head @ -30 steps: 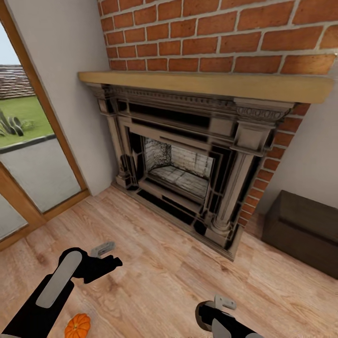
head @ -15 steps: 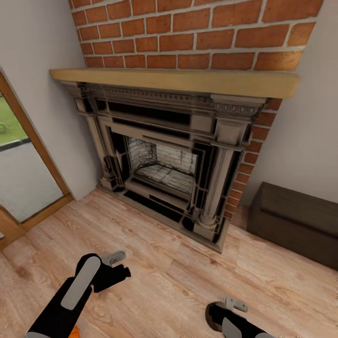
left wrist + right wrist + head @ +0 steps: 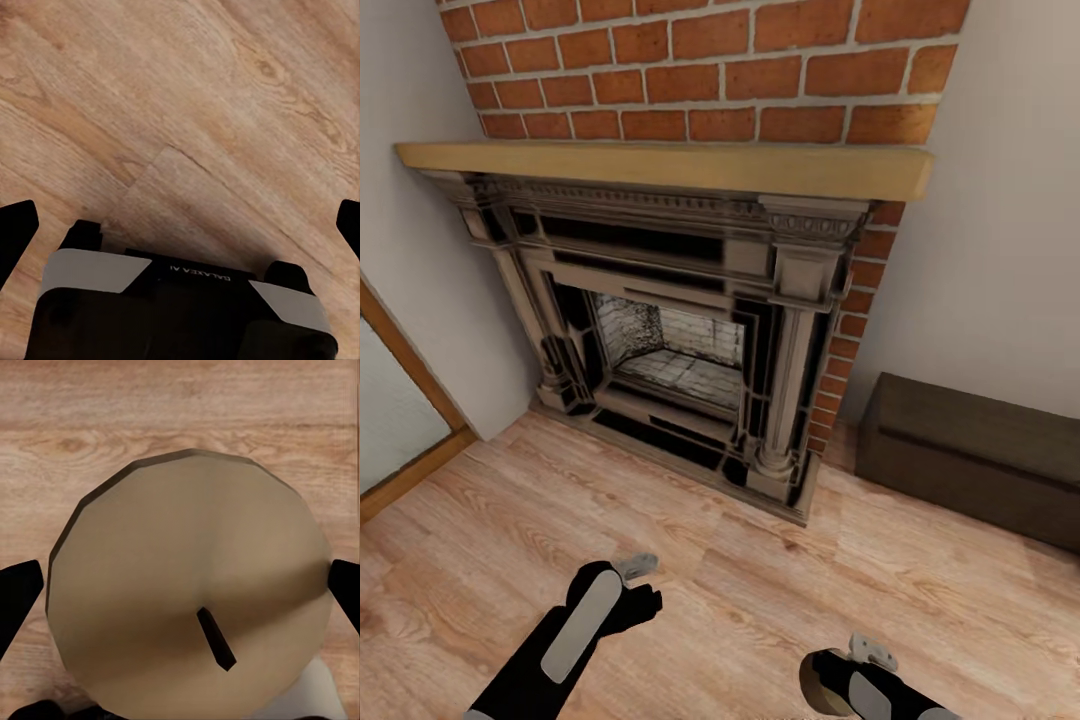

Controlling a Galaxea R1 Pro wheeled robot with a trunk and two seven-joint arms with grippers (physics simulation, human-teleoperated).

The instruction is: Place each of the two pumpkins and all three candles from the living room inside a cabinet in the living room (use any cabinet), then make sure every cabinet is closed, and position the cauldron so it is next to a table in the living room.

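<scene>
**Facing the fireplace with a candle in the right gripper**

Looking from the head view, the robot is facing a dark carved fireplace surround (image 3: 670,330) with a pale wooden mantel shelf (image 3: 660,165) set in a red brick chimney breast (image 3: 700,70). A long, low, dark brown wooden cabinet (image 3: 970,455) is standing on the light plank floor (image 3: 760,600) against the wall at the fireplace's right side, its front closed as far as it shows. The black left gripper (image 3: 638,568) is hanging over bare floor near the picture's lower edge, and the right gripper (image 3: 865,650) is showing at the lower right, a tan rim (image 3: 815,685) sitting just under it.

Turning to the left wrist view, the left gripper (image 3: 180,225) is standing wide open, its dark fingertips (image 3: 16,225) far apart over wood planks.

Moving to the right wrist view, the right gripper (image 3: 180,585) is clamping a stubby tan-brown candle (image 3: 187,585) with a flat top and a small dark wick (image 3: 216,639), a fingertip pressing each side, above the floor.
</scene>
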